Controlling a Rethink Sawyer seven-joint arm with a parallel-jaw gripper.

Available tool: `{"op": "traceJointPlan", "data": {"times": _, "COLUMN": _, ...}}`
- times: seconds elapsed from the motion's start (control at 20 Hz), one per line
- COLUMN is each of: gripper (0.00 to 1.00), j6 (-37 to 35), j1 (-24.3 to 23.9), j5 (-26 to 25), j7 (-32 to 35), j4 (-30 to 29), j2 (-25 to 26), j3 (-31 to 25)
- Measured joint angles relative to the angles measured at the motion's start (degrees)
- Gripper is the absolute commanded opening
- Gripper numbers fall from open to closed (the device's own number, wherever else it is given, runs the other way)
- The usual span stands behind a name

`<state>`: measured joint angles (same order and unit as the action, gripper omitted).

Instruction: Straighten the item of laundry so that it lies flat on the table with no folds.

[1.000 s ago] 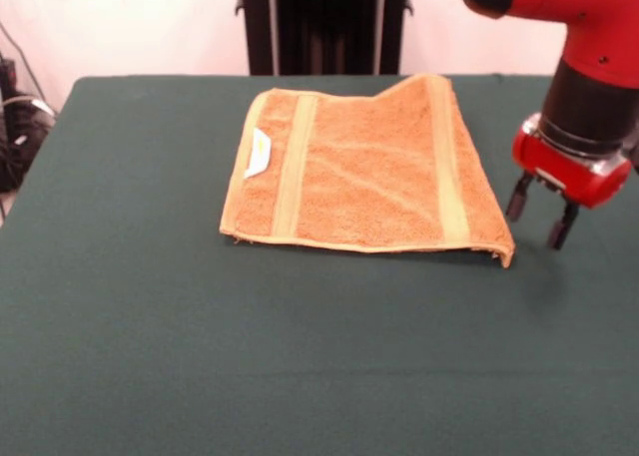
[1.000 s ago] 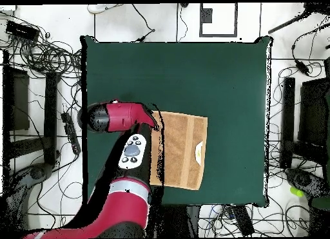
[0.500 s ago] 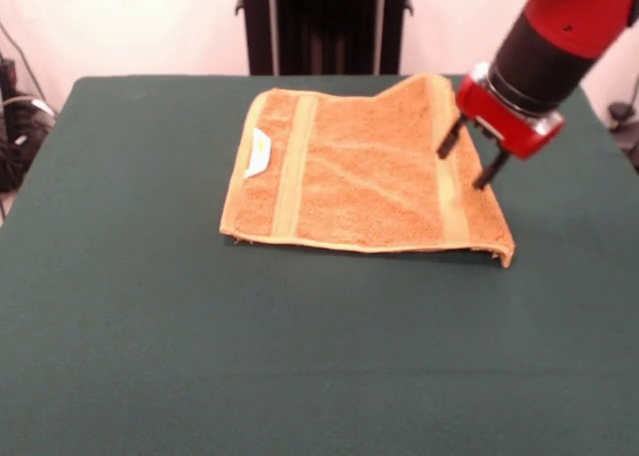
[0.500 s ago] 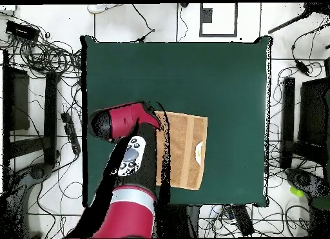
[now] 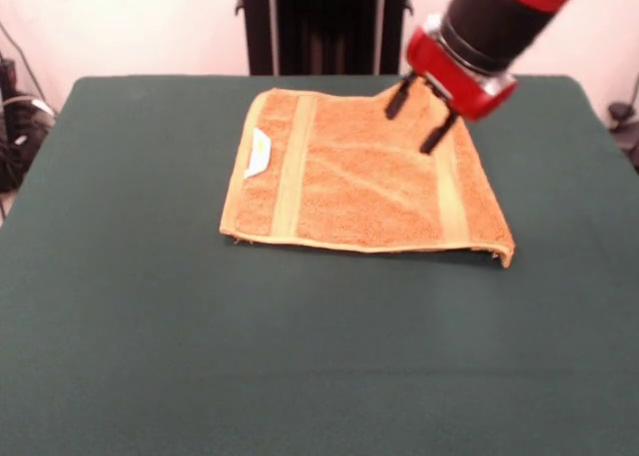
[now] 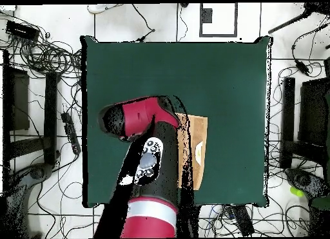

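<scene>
While claw (image 5: 416, 123) hangs spread, towel (image 5: 359, 177) directly beneath, on table (image 5: 150, 306).

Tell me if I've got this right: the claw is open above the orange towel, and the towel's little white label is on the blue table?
Not quite. The table is dark green, not blue, as the front view shows. The gripper is open above the towel, whose white label sits near one edge.
</scene>
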<state>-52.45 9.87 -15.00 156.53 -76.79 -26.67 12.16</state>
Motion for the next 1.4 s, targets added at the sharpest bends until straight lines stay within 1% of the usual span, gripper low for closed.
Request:
{"op": "traceJointPlan", "data": {"times": 0.2, "gripper": 1.00, "j6": 0.25, "j1": -1.65, "j5": -6.04, "j7": 0.00, "j4": -0.23, "j2": -2.22, "j3": 0.03}}
{"op": "traceJointPlan", "data": {"times": 0.4, "gripper": 1.00, "j6": 2.01, "j1": -2.47, "j5": -13.78, "j7": 0.00, "j4": -0.79, "j2": -3.11, "j3": 0.03}}
{"op": "traceJointPlan", "data": {"times": 0.6, "gripper": 1.00, "j6": 4.69, "j1": -2.55, "j5": -18.91, "j7": 0.00, "j4": -2.36, "j2": -3.08, "j3": 0.01}}
{"op": "traceJointPlan", "data": {"times": 0.65, "gripper": 1.00, "j6": 5.18, "j1": -2.63, "j5": -19.52, "j7": 0.00, "j4": -2.73, "j2": -3.08, "j3": -0.01}}
{"op": "traceJointPlan", "data": {"times": 0.75, "gripper": 1.00, "j6": 5.79, "j1": -2.92, "j5": -19.98, "j7": 0.00, "j4": -3.34, "j2": -3.07, "j3": -0.08}}
{"op": "traceJointPlan", "data": {"times": 0.9, "gripper": 1.00, "j6": 6.70, "j1": -4.82, "j5": -19.81, "j7": 0.00, "j4": -5.01, "j2": -3.09, "j3": -1.02}}
{"op": "traceJointPlan", "data": {"times": 0.95, "gripper": 1.00, "j6": 7.01, "j1": -6.57, "j5": -19.23, "j7": 0.00, "j4": -6.15, "j2": -3.08, "j3": -1.97}}
{"op": "traceJointPlan", "data": {"times": 1.2, "gripper": 1.00, "j6": 7.11, "j1": -10.61, "j5": -17.63, "j7": 0.00, "j4": -8.40, "j2": -3.09, "j3": -4.11}}
{"op": "traceJointPlan", "data": {"times": 1.25, "gripper": 1.00, "j6": 7.11, "j1": -12.57, "j5": -17.02, "j7": 0.00, "j4": -9.42, "j2": -3.08, "j3": -5.22}}
{"op": "traceJointPlan", "data": {"times": 1.4, "gripper": 1.00, "j6": 7.11, "j1": -14.24, "j5": -16.58, "j7": 0.00, "j4": -10.35, "j2": -3.09, "j3": -6.22}}
